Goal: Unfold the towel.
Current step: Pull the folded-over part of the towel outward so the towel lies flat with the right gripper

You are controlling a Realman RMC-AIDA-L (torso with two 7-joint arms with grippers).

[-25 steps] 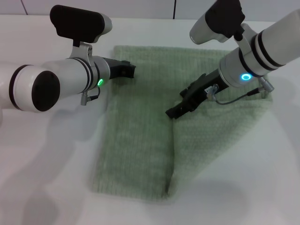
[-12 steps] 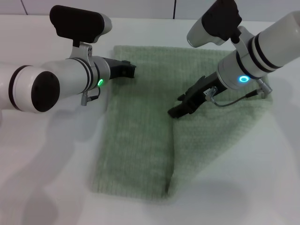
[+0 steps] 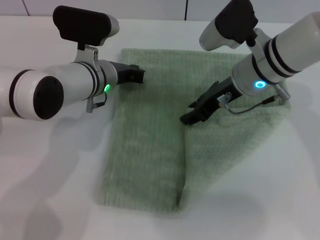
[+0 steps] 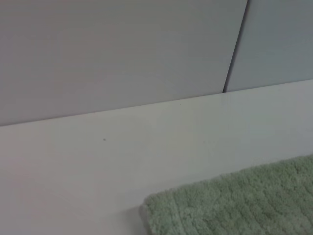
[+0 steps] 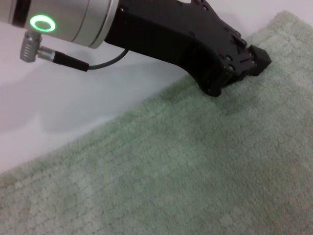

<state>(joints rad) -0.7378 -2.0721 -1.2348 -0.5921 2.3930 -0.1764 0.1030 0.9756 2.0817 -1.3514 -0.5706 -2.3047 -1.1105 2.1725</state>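
The pale green towel (image 3: 147, 140) lies on the white table, its right part doubled over along a fold edge (image 3: 183, 160) that runs toward me. My left gripper (image 3: 139, 75) hovers low over the towel's far left corner. My right gripper (image 3: 187, 119) points down at the far end of the fold edge, near the towel's middle. The left wrist view shows the towel's corner (image 4: 234, 205) lying flat on the table. In the right wrist view, the left gripper (image 5: 247, 61) sits just above the ribbed cloth (image 5: 171, 171).
The white table (image 3: 55, 165) surrounds the towel on all sides. A pale wall with a dark vertical seam (image 4: 234, 54) stands behind the table's far edge.
My right gripper has closed partway. The left arm and the towel have not moved.
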